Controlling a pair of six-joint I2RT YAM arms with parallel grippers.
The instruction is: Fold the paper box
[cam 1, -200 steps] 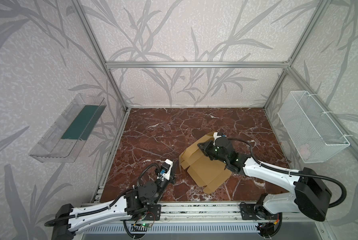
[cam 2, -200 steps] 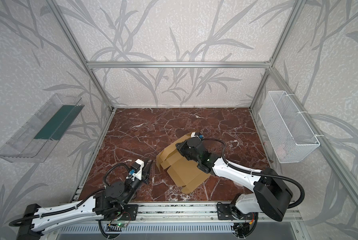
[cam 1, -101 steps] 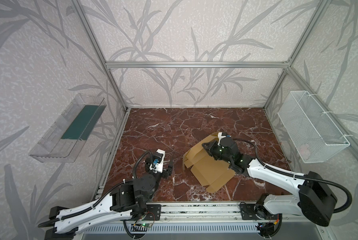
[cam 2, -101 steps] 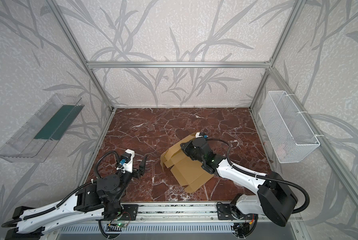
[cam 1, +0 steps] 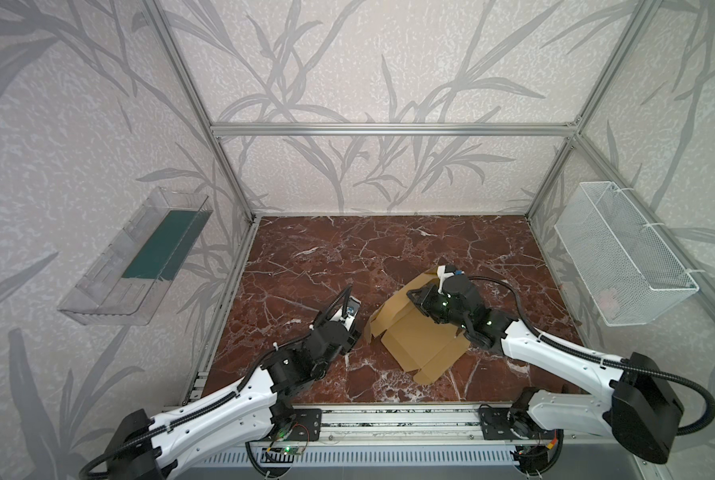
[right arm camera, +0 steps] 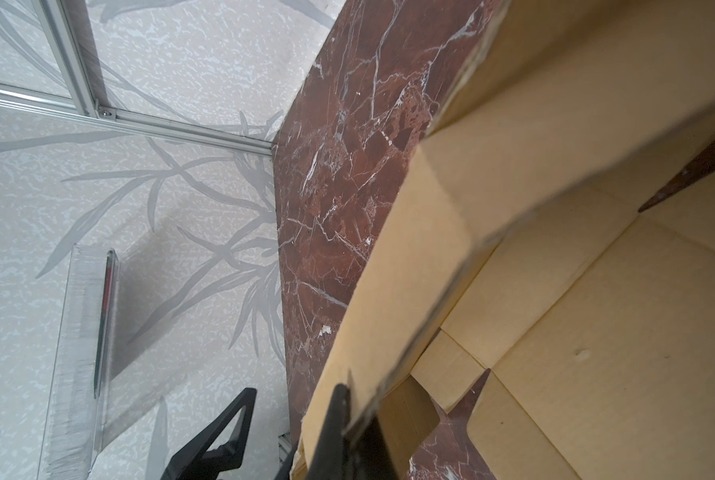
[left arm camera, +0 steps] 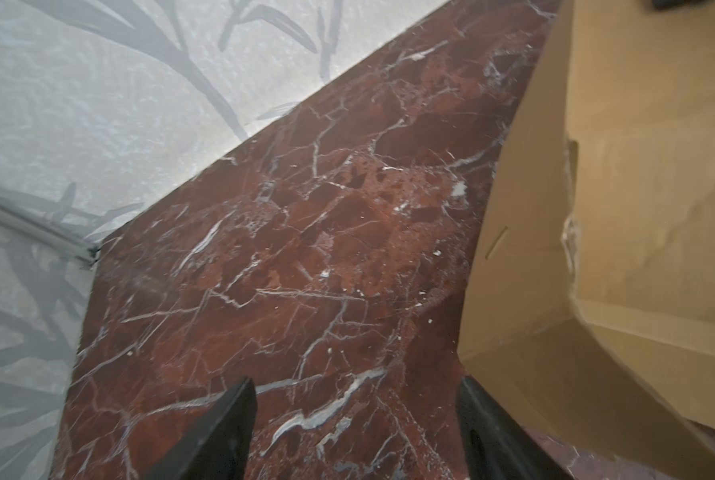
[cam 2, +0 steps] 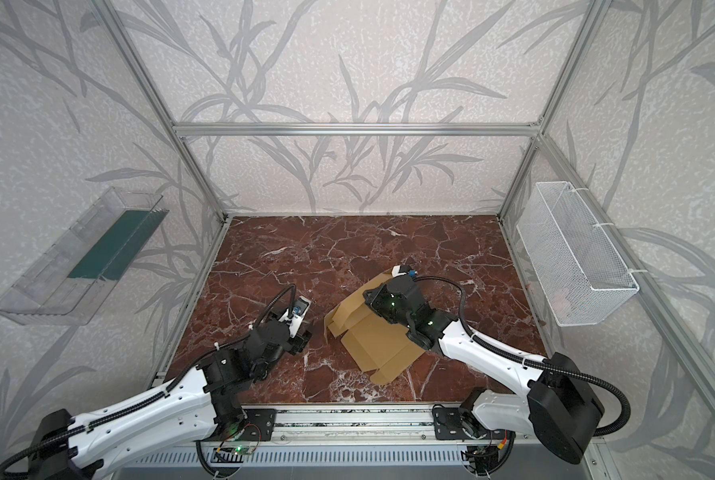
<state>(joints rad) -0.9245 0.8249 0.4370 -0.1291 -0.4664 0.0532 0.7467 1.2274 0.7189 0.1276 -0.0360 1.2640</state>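
The left tool (left arm camera: 355, 386) has moved in towards the paper box (cam 1: 424, 345) and spread its fingers wide; it is empty and now sits just beside the box's raised left flap. The right tool (cam 1: 417, 296) stays pressed together on the far panel, holding it tilted up while the rest lies on the table (cam 1: 347, 249), right of centre. The left arm looks ready to take that side flap for the next fold.

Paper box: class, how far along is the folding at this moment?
Done: the paper box has some flaps raised. In hand: the right end effector is shut on a raised panel; the left end effector is open beside it, holding nothing. Remaining: the near flaps lie flat; nothing is closed up.
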